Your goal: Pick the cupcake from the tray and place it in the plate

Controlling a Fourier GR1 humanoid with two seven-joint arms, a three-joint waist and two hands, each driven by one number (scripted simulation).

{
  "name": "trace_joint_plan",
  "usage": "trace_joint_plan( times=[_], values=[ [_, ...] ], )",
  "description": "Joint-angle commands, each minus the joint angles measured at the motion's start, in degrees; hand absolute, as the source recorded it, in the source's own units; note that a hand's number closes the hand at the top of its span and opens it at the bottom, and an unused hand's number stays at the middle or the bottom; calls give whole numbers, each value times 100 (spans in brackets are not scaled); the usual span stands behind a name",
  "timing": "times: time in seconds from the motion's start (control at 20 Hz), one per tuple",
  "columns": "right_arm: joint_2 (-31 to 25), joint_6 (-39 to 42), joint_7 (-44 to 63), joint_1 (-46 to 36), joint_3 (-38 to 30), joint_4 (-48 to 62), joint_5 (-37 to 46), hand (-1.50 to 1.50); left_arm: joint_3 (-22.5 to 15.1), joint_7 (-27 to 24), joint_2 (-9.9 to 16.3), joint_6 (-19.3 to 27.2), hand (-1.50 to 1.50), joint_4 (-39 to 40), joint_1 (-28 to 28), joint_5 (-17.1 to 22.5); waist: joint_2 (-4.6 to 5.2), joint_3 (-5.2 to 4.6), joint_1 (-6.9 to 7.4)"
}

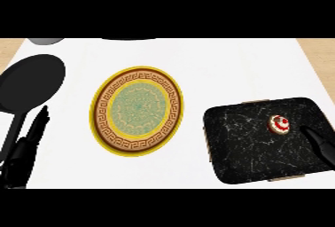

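Over tray [248, 146]: right hand [321, 144] open, fingers straight, just beside cupcake [280, 123], not touching.

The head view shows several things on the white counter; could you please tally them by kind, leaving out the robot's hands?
Round plates with a yellow rim and patterned green centre: 1
Black marbled square trays: 1
Small cupcakes with red-and-white topping: 1
Black frying pans: 1
Grey round items cut off at the top edge: 1
Black round items cut off at the top edge: 1
Total: 6
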Motion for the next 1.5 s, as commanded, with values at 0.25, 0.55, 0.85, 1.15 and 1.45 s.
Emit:
trace_joint_plan(
  times=[0.25, 0.55, 0.85, 1.15, 1.45],
  values=[
    [-1997, 640, 2466, 1036, 338, -554, 766, -150, 7, -16, -65, -118, 0, 73, -71, -77, 34, -18, 78],
    [-2913, 1089, 4204, 587, 149, -485, 781, -150, -19, 5, -44, -131, 0, -204, 164, -249, 35, -2, 170],
    [-3383, 2137, 4875, -113, -23, 239, 208, -150, 246, 86, -53, -437, 0, -39, -73, -120, 33, 6, 130],
    [-3331, 3006, 4834, -314, 423, 867, 217, -150, 163, -87, -458, -244, 0, 254, -81, -446, 35, 6, 95],
    [-3168, 3698, 4850, -1064, 749, 1707, 458, -150, 516, 47, -440, -554, 0, 589, -624, -423, 39, 5, 87]
  ],
)
